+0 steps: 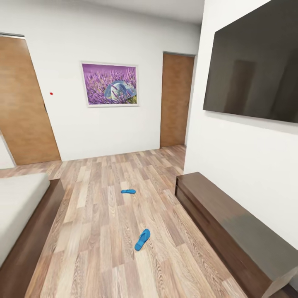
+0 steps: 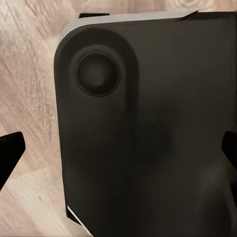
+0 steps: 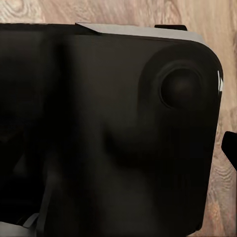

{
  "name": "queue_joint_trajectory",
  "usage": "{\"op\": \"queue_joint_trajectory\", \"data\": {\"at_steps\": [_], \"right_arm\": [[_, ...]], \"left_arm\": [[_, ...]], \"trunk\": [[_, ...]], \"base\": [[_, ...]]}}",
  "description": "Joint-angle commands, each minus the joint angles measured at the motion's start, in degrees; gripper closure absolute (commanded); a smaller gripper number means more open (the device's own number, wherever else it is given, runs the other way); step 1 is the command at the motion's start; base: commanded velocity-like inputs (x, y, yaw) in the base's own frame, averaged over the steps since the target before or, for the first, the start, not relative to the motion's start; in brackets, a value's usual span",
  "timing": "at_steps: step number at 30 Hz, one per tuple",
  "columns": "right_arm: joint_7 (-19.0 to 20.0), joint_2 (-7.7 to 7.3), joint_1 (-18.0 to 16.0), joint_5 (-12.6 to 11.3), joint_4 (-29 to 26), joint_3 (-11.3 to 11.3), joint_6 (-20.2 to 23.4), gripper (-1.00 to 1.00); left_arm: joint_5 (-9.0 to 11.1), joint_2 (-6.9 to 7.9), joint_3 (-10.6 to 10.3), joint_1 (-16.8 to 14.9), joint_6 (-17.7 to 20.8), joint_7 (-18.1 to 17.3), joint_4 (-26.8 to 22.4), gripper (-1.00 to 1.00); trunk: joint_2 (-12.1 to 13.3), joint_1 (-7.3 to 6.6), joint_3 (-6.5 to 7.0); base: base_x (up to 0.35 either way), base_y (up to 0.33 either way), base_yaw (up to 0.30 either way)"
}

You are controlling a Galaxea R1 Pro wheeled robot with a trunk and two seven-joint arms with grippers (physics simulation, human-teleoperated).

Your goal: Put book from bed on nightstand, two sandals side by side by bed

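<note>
Dark robot housing point(image 2: 148, 138) is seen closest in both wrist views, over wood floor point(image 2: 24, 74); whether either gripper is open or closed cannot be told. Two blue sandals lie apart on the floor in the head view: one point(image 1: 142, 239) at lower centre, the other point(image 1: 128, 191) farther off at centre. Part of the bed point(image 1: 20, 207) is seen at lower left, a long bench point(image 1: 231, 231) at lower right.

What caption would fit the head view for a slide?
Two blue sandals lie apart on the wood floor between bed and bench.
</note>
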Motion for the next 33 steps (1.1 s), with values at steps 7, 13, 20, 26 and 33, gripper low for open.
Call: {"op": "queue_joint_trajectory", "data": {"at_steps": [7,13,20,26,33], "right_arm": [[0.0,0.0,0.0,0.0,0.0,0.0,-0.2,-1.0],[0.0,0.01,0.0,0.0,0.0,0.0,-0.2,-1.0],[0.0,0.01,0.0,0.0,0.0,0.0,-0.1,-1.0],[0.0,0.01,0.0,0.0,0.0,0.0,-0.1,-1.0],[0.0,0.03,0.0,0.0,-0.1,0.0,-0.1,-1.0]], "left_arm": [[-0.2,-0.31,-0.1,0.0,-0.5,0.0,0.0,-1.0],[-0.1,-0.48,-0.1,0.0,-0.5,0.0,0.0,-1.0],[-0.1,-0.96,-0.1,0.0,-0.5,0.0,0.0,-1.0],[0.0,-1.22,-0.1,0.0,-0.5,0.0,-0.2,-1.0],[0.1,-1.68,0.0,0.0,-0.5,0.0,-0.3,-1.0]], "trunk": [[0.0,0.0,-0.23],[0.0,0.0,-0.39],[0.0,0.0,-0.59],[0.0,0.0,-0.77],[0.0,0.0,-0.99]], "base": [[0.0,0.0,0.256],[0.0,0.0,0.256],[0.0,0.0,0.256],[0.0,0.0,0.256],[0.0,0.0,0.256]]}}
